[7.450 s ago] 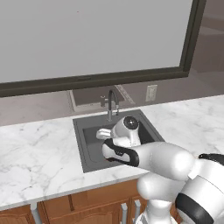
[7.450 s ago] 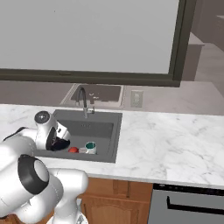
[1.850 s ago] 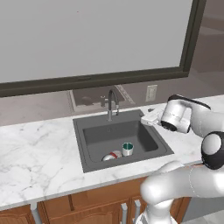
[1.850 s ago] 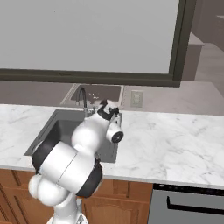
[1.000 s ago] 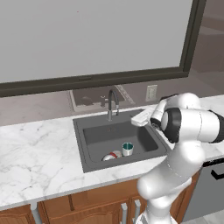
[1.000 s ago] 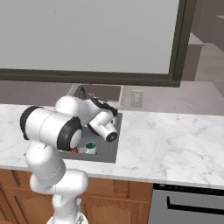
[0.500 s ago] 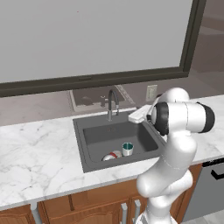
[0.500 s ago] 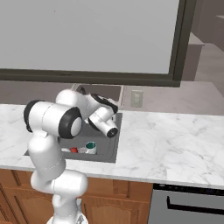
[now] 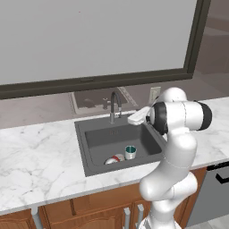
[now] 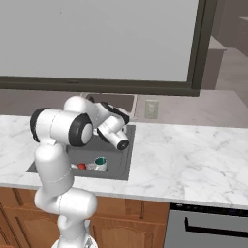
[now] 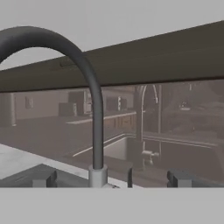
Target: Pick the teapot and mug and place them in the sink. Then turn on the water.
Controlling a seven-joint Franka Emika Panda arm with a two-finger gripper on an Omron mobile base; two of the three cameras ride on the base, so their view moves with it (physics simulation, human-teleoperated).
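1. A wide dark-framed window [image 9: 89, 40] runs along the wall behind the white marble counter [image 9: 36, 156], with a pale wall outlet [image 9: 154, 93] just beside its lower right corner.
2. Wooden cabinets [image 9: 89, 208] sit under the counter, and a dark appliance front with a handle [image 10: 213, 225] shows low on the right.
3. The robot's white forearm reaches across the right half of the sink [image 9: 96, 154], so from the right-hand camera it covers much of the basin.
4. The tap [image 9: 114, 105] stands at the back rim, a slim dark curved spout on a metal base. In the hand camera it arches right in front of the lens.
5. The gripper [image 9: 135, 117] hangs near the tap, just to its right, above the basin's back edge — fingers [image 11: 43, 178] spread wide, holding nothing.
6. The teapot [image 9: 115, 159] lies on the sink floor near the front wall, squat, silver-grey with a red patch.
7. The mug [image 9: 130, 152] stands upright just beside it on the right — pale outside, teal inside.
8. The basin itself is dark grey and rectangular.
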